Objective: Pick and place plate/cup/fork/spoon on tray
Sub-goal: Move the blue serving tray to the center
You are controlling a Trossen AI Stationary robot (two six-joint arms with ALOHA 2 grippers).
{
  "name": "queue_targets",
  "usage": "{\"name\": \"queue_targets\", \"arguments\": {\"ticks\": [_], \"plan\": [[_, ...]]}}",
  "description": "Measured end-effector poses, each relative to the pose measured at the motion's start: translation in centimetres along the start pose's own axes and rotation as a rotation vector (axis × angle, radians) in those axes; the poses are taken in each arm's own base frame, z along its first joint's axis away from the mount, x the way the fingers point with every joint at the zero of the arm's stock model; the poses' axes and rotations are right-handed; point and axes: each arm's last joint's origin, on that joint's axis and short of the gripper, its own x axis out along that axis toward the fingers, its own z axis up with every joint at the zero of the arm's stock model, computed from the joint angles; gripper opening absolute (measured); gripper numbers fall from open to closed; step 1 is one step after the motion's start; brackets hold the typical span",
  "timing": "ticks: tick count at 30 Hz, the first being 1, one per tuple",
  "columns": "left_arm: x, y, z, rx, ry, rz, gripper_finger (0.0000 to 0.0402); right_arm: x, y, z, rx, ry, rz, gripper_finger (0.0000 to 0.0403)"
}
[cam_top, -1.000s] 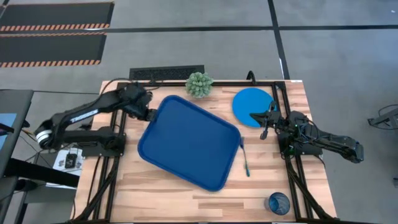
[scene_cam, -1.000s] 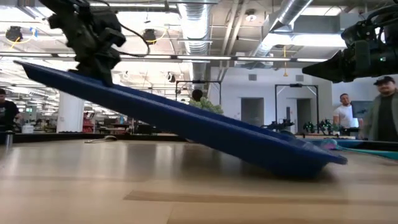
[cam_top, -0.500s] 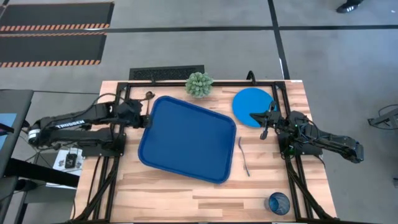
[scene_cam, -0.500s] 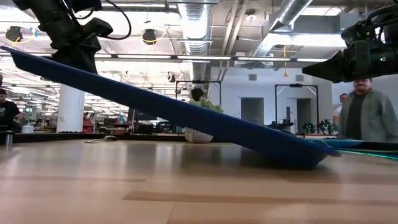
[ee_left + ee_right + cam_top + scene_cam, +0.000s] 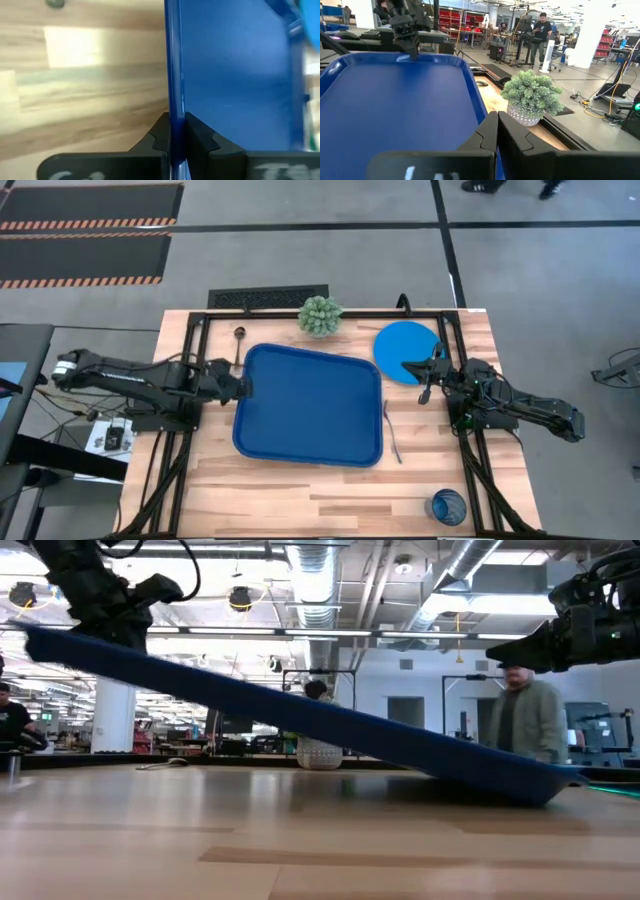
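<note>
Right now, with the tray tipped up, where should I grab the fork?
Grip the fork around its middle from above, fingers spanning its thin width. It lies flat on the table beside the tray's right rim; the left gripper holds the opposite rim raised.

A small potted plant [image 5: 320,316] with bushy green leaves in a pale pot stands at the far edge of the wooden table [image 5: 300,490], and in the right wrist view [image 5: 532,97] it sits just ahead of the jaws and a little to one side. Beyond the table, a person [image 5: 527,720] in a grey-green jacket stands in the room
</note>
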Motion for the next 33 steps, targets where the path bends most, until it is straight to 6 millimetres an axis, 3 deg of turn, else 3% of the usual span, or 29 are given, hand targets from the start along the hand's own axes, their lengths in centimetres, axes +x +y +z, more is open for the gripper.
{"name": "queue_targets", "arguments": {"ticks": [16, 25, 33], "plan": [[2.9, 3.2, -4.5, -0.089, -0.009, 0.024, 0.0012, 0.0, 0.0, 0.0, 0.000, 0.000, 0.000, 0.0033], [4.9, 2.9, -5.9, -0.116, -0.039, 0.016, 0.0014, 0.0, 0.0, 0.0, 0.000, 0.000, 0.000, 0.0033], [5.2, 2.9, -6.1, -0.133, -0.031, 0.031, 0.0015, 0.0, 0.0, 0.0, 0.000, 0.000, 0.000, 0.0033]]}}
